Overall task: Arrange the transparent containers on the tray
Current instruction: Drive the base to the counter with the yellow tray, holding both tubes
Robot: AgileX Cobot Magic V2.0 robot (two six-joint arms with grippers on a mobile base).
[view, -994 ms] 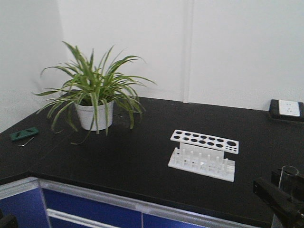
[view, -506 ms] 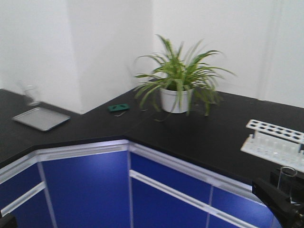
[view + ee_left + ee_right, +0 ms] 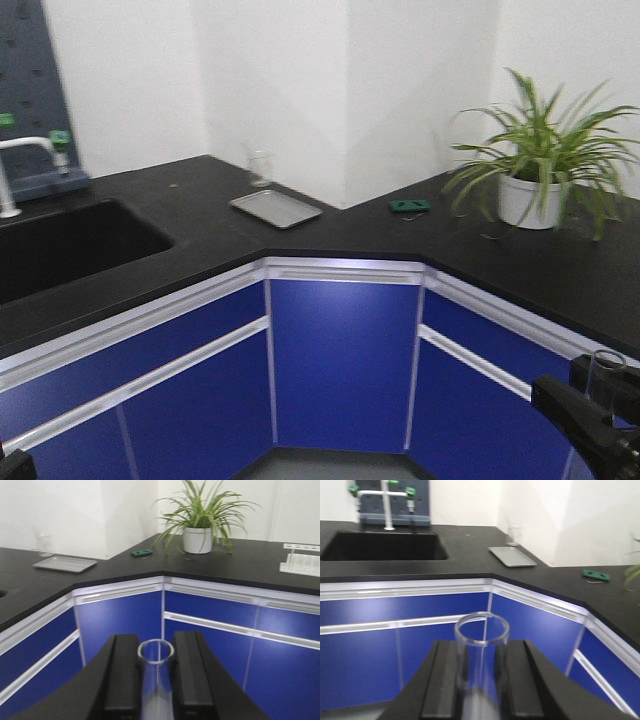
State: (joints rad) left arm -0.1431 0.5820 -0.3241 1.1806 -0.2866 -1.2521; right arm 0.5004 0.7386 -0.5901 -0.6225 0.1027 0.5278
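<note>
**A glass tube in each end effector, tray on the desk by the wall corner**

The left end effector [image 3: 156, 667] has its two black fingers pressed against a slim clear glass tube [image 3: 151, 695]. The tube stands upright between them, its open rim about level with the fingertips.

A black angled desk [image 3: 220, 245] runs above glossy blue cabinet fronts [image 3: 340, 360]. At its left end a dark rectangular sink [image 3: 60, 245] is set into the top. A white faucet with green knobs [image 3: 30, 148] stands at the back edge beside it.

Further right, near the back edge where the white wall juts out, lies a flat silver metal tray [image 3: 275, 208]. A clear glass container [image 3: 260, 167] stands upright on the desk just behind the tray's far edge, not on it. Whether the two touch cannot be told.

Past the wall corner a small flat green object [image 3: 409, 206] lies on the desk. To its right is a white pot with a long-leaved green plant [image 3: 540, 170], near the back edge. The left wrist view shows a white perforated rack [image 3: 302, 562] on the desk further right of the plant.

The right end effector [image 3: 481, 680] pinches a second clear glass tube [image 3: 481, 640] between black fingers. This tube is upright, and its open rim rises above the fingertips.
</note>
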